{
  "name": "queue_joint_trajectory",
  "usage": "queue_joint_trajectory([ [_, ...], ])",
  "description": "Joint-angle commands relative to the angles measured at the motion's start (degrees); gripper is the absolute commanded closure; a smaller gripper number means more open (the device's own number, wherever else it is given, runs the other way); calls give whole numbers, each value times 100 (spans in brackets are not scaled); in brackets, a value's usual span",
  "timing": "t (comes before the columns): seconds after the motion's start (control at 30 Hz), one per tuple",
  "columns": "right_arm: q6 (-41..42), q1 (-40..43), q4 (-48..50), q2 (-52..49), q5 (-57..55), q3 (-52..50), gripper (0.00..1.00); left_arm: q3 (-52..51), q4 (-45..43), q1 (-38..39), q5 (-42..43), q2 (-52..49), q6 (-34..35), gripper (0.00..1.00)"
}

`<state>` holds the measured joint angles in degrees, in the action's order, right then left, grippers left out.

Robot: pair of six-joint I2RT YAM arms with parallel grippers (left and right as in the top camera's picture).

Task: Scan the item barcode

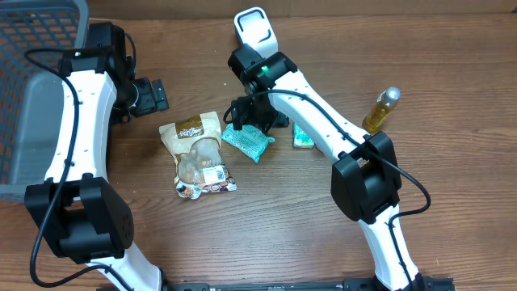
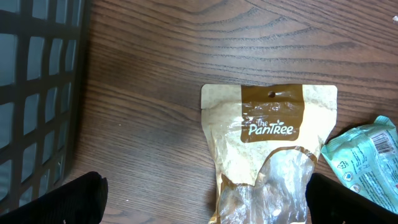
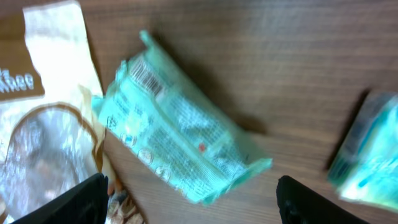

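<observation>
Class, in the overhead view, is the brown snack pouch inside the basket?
No, the snack pouch lies on the bare wooden table, apart from the basket.

Wood-grain counter [image 1: 283, 234], dark brown. Far left: dark mesh basket [image 1: 36, 48] with a grey rim, standing on the counter edge. Centre-left: tan and brown snack pouch [image 1: 196, 153], lying flat, label up, printed "The PanTree", clear window showing pale contents. Right: amber bottle [image 1: 380, 111] with silver cap, standing alone. Small green packet [image 1: 304, 137] lies flat, partly hidden, print too blurred to read.
</observation>
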<state>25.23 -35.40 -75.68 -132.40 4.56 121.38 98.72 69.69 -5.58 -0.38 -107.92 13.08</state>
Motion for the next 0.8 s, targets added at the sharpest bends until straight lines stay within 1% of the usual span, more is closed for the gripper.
queue_joint_trajectory([
  [0.0,-17,-50,-90,26,306,-39,16,-11,7,37,39,35,-87,0],
  [0.2,24,-116,-393,26,330,-133,14,-11,7,37,39,35,-87,0],
  [0.4,22,-280,-439,26,328,-133,14,-11,7,37,39,35,-87,0],
  [0.47,24,-323,-448,26,328,-133,11,-11,7,37,39,35,-87,0],
  [0.6,289,-393,-520,26,319,-138,10,-11,7,37,39,35,-87,1],
  [0.73,306,-402,-568,26,304,-140,15,-11,7,37,39,35,-87,0],
  [0.77,306,-402,-581,26,304,-140,18,-11,7,37,39,35,-87,0],
])
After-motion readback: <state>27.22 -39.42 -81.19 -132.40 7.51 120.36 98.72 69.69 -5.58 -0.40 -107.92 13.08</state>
